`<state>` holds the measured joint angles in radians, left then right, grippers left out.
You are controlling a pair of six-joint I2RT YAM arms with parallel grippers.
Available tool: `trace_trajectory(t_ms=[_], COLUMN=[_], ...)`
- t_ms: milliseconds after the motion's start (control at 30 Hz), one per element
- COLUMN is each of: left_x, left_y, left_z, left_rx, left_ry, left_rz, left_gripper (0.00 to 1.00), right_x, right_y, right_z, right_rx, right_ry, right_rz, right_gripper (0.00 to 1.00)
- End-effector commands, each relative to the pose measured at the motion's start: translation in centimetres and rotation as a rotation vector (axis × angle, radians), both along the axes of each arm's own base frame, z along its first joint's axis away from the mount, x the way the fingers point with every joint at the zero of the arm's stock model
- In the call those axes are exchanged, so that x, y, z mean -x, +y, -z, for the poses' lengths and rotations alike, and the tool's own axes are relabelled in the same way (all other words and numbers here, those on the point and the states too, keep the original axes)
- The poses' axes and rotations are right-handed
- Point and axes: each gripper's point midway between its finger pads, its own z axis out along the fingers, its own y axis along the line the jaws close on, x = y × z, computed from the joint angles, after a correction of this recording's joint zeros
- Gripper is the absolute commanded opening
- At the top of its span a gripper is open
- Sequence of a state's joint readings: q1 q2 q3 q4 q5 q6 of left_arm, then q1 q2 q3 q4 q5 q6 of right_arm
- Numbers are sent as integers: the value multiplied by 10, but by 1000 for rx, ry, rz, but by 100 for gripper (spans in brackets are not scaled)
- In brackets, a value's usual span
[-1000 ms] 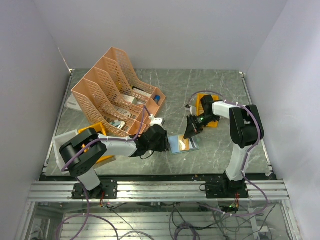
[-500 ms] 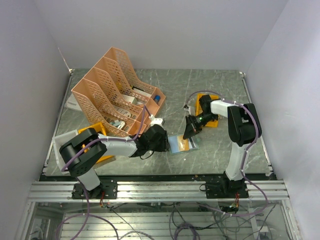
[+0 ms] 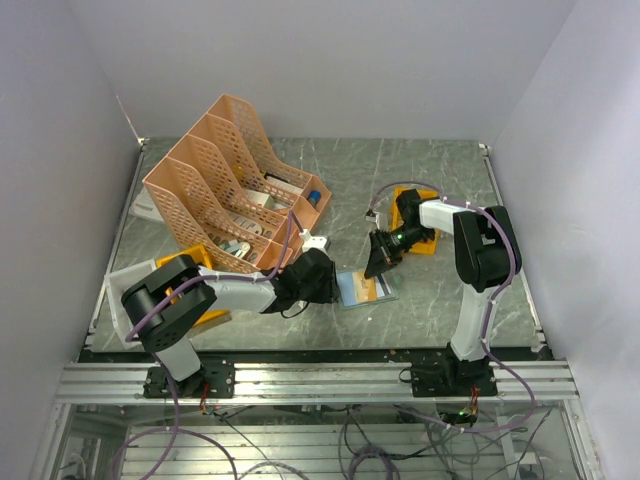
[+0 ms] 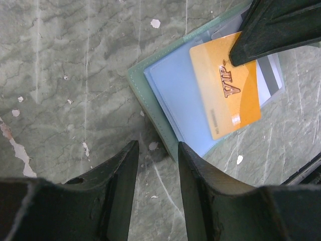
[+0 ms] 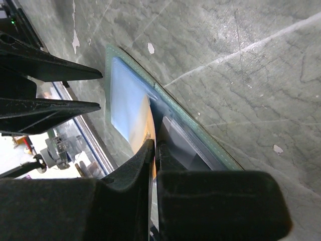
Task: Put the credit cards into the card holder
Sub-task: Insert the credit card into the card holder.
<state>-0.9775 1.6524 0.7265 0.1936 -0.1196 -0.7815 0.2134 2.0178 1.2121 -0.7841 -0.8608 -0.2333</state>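
Observation:
The card holder (image 3: 365, 288) lies open on the table, grey-green rim with pale blue inner sleeves (image 4: 173, 93). My right gripper (image 3: 380, 262) is shut on an orange credit card (image 4: 225, 90) marked VIP and holds it slanted over the holder's inner sleeves; the right wrist view shows the card's edge (image 5: 143, 125) pinched between the fingers (image 5: 155, 145). A grey card (image 4: 271, 75) sits in a slot beneath it. My left gripper (image 4: 156, 150) is open and empty at the holder's left edge (image 3: 327, 285), its right fingertip (image 4: 183, 150) at the holder's corner.
The peach lattice file rack (image 3: 235, 190) stands at the back left. An orange-yellow bin (image 3: 415, 215) sits just behind my right gripper. Another orange bin (image 3: 195, 265) and a white tray (image 3: 120, 290) lie at the left edge.
The right gripper has shifted very slightly with the orange card still in it. The left arm and the card holder have not moved.

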Motion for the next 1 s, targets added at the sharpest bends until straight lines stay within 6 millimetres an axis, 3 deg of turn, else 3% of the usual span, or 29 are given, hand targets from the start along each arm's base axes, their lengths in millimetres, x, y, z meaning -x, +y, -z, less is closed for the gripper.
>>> trace_trajectory(t_ms=[0,167,300,533,767,967], left_x=[-5,-6,-5,8,7,-7], left_y=[-7,-10,-17,-54,-107,-121], left_z=[-7,-12,-33,-72,-63,-37], left_rx=[6,20,75,223,293,176], left_ry=[-28,-36,-65,-93,-43,-29], left_rz=[6,14,37,48,-41,-146], left_gripper=[48,48,48,48,47,39], right_x=[-6,-6,-8,-9,-9,-8], right_y=[0,5,7,9,10,10], right_z=[15,15,15,14,13,12], right_rx=[35,27,25,20,19,15], right_ry=[-28,-29,-31,-32,-33,-33], right_rz=[-21,-26,-32,-30,-30,-32], right_gripper=[3,4,4,6,6,7])
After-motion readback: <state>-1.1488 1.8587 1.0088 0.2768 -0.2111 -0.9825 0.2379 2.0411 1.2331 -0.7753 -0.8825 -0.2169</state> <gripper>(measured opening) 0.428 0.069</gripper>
